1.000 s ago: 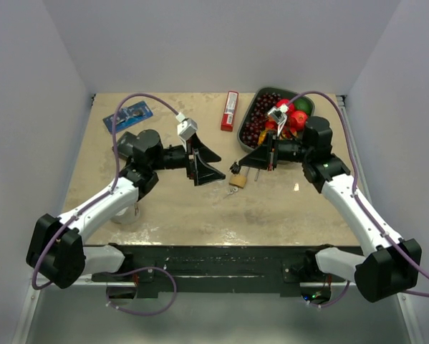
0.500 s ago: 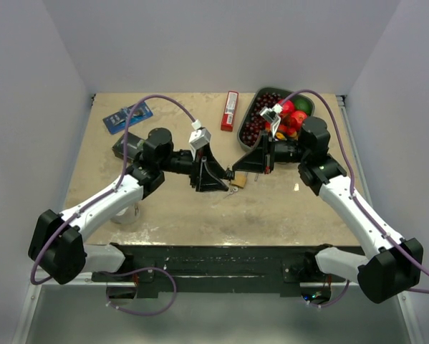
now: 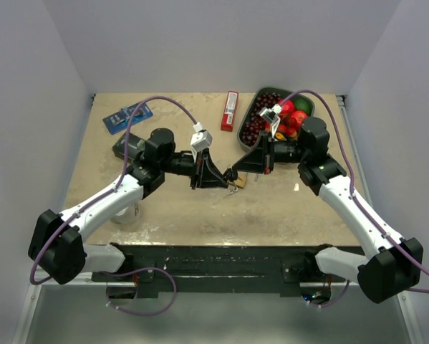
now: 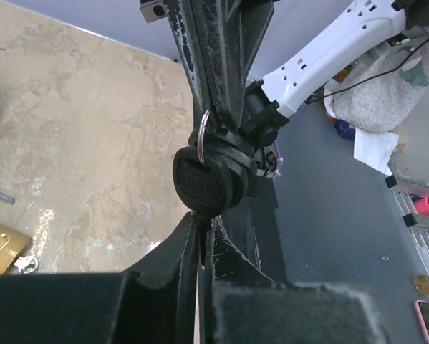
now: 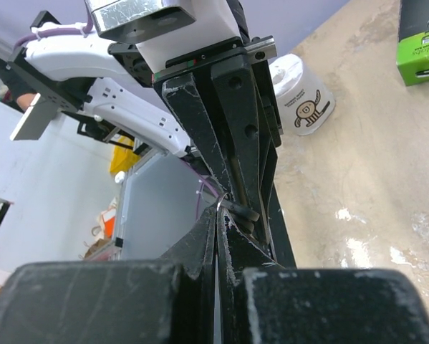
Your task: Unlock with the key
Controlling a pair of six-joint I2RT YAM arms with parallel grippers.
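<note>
- Since a second ago the left gripper [image 3: 223,177] has swung right to the middle of the beige tabletop [image 3: 178,211], and its fingers have gone from spread wide to narrow.
- In the left wrist view those fingers pinch the metal blade of one key in the black plastic-headed key bunch [image 4: 208,179].
- The key bunch hangs clear of the table between the two sets of fingertips, with its thin metal ring on the side of the other arm.
- A rectangular brass padlock [image 3: 238,182] lies flat on the tabletop just beside the spot where the fingertips meet; neither arm holds it.
- A flat red packet [image 3: 230,110] lies farther back, well apart from the padlock.
- The right gripper [image 3: 237,167] reaches in from the opposite side, clamped tight on the ring of the bunch.
</note>
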